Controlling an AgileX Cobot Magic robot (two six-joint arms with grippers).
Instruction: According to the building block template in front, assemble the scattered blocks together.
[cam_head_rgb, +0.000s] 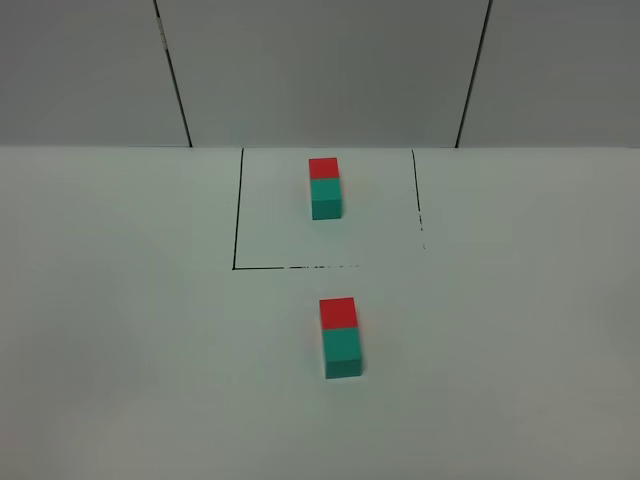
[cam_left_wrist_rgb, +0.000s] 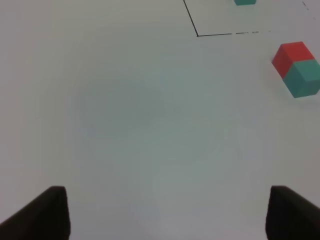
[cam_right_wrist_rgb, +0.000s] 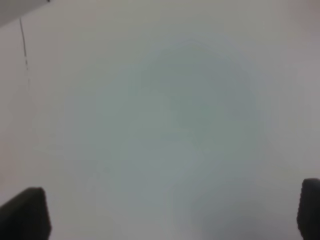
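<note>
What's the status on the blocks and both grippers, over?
Left gripper and right gripper open, holding nothing. Near red and teal blocks joined, red at the far end, matching template in the outlined square. Nothing in the way.

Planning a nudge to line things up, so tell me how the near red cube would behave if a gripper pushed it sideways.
The red cube has flat faces and sits flat on the table, so it would probably slide, not roll. It touches the teal cube, so that one may drag or twist along. Its matte, sharp-edged look suggests a rigid block, likely light, though weight cannot be seen.
</note>
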